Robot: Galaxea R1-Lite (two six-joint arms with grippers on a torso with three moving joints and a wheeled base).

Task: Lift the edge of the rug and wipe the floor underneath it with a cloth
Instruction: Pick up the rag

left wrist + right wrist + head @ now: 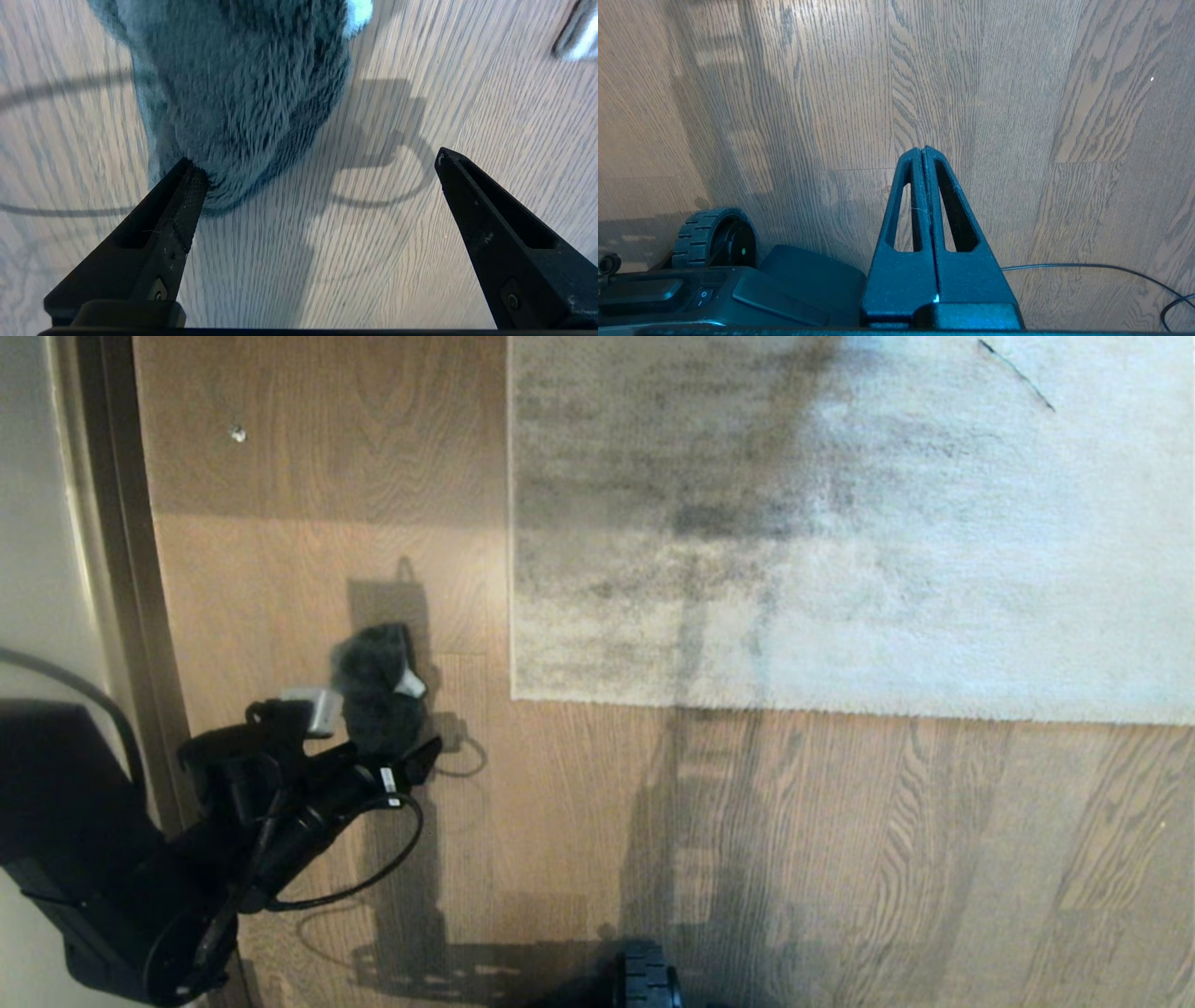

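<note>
— Cloth (243, 98) first: where was it, taken from the left gripper (317, 186)?

— Dark grey and fuzzy, it lay bunched on the floor (420, 261) just ahead of the gripper, a pale patch showing at its far end. One fingertip (189, 186) touched its near edge; the other stood well off to the side over bare boards.

— So the cloth was not gripped?

— No. The jaws stood spread wide and nothing sat clamped between them. From the head camera, the left gripper (373, 733) hung low over the planks with the cloth (373, 686) at its tip.

— And the rug edge (747, 702)?

— Flat on the floor, beyond the gripper and off to its right, corner (515, 695) nearest. Bare planks separated it from the cloth.

— The other arm?

— The right gripper (923, 151) hung parked over plain wood, its two fingers pressed together with nothing between them. A base wheel (714, 238) and a thin black cable (1111, 270) showed near it.
</note>
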